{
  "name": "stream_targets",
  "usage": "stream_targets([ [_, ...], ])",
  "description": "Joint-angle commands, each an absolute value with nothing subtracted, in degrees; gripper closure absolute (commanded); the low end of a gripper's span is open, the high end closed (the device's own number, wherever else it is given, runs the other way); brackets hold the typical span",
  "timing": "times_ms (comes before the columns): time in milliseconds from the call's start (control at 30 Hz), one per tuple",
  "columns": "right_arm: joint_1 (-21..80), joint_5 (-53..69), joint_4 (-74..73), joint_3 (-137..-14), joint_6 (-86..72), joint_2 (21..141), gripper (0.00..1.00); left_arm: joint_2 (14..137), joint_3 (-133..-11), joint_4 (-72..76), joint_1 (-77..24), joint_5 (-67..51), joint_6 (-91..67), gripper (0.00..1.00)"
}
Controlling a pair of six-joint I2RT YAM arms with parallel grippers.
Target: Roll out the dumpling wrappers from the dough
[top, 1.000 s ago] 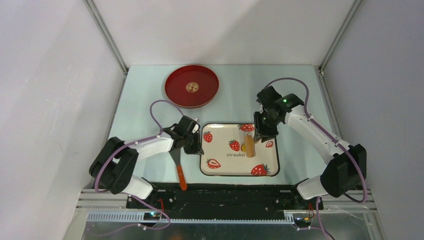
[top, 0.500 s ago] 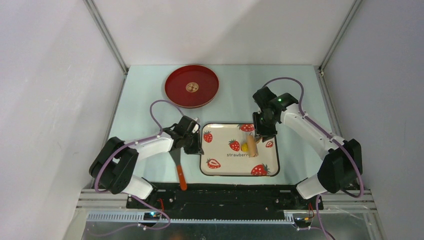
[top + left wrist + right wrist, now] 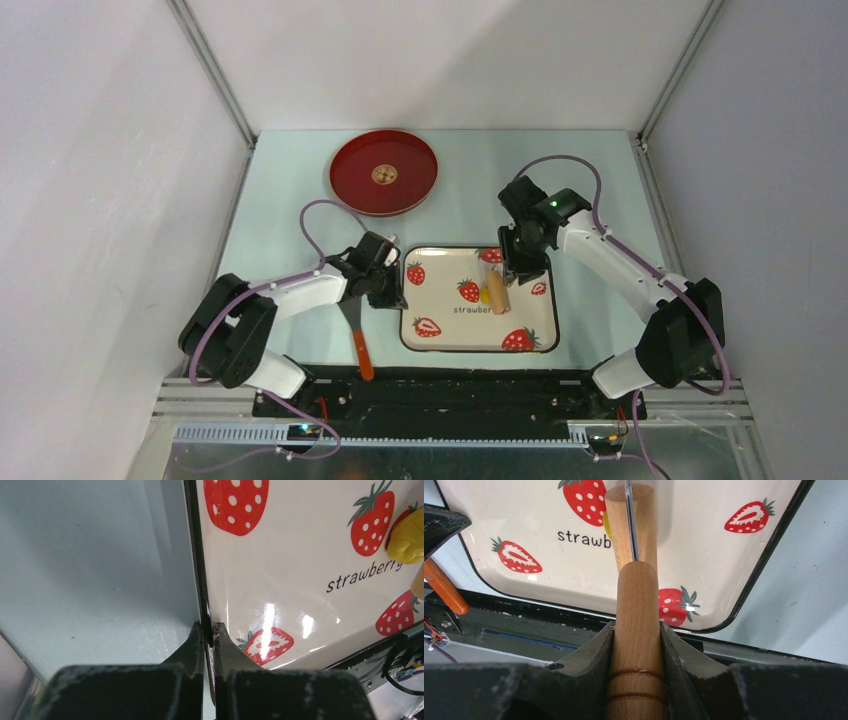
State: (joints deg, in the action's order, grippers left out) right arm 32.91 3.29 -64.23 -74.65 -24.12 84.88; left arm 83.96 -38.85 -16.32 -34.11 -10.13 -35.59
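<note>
Lying nearest the arm bases, an orange-handled scraper point(image 3: 358, 345) sits unheld on the table point(image 3: 290, 210), just left of the tray. Beside it the left gripper point(image 3: 209, 630) has its jaws pinched tight on the black left rim of the strawberry tray point(image 3: 300, 545), probably to stop the tray sliding under the roller's push. Farther in, the right gripper point(image 3: 636, 630) clamps the handle of a wooden rolling pin point(image 3: 636, 590), its jaws narrow around it. The roller lies on the tray, and the dough point(image 3: 407, 535), a small yellow lump near the tray's middle by the printed word, sits right against the roller's left side. The lump looks thick, so flattening seems barely begun. The right wrist view shows the grip and the metal axle but only a sliver of yellow behind the roller. The left wrist view shows the lump's rounded bulk. Only the top view takes in the red plate point(image 3: 384, 172) far back, whose small round centre mark I cannot identify.
</note>
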Motion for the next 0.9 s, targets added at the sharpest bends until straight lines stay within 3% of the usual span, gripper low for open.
stream_targets([
  [0,34.5,7.6,-59.8,-75.8,-25.7,85.3,1.0,86.3,-37.2,-22.3,-34.4,-4.8,-33.0,1.0],
  [867,35.2,5.7,-56.6,-70.8,-24.9,92.4,1.0,86.4,-37.2,-22.3,-34.4,-4.8,-33.0,1.0],
])
